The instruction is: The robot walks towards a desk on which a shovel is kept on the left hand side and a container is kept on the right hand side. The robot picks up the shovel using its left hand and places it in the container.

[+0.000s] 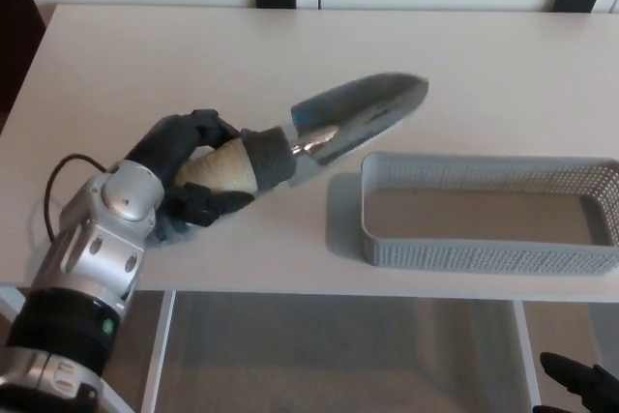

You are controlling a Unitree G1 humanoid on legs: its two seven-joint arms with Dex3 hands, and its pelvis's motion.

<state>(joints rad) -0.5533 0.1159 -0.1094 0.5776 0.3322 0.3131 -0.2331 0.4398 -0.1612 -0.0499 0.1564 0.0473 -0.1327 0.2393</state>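
I see my left robot hand [189, 176] wrapped tight around the pale handle of the shovel [329, 128], fingers clamped on it. The shovel juts out from that robot hand to the right and away from me, its shiny metal blade raised above the table [464, 65] and tilted upward. The blade tip hangs just beyond the far left corner of the grey mesh container [488, 212], not inside it. My right robot hand [580, 389] barely shows at the bottom edge; I cannot tell its state.
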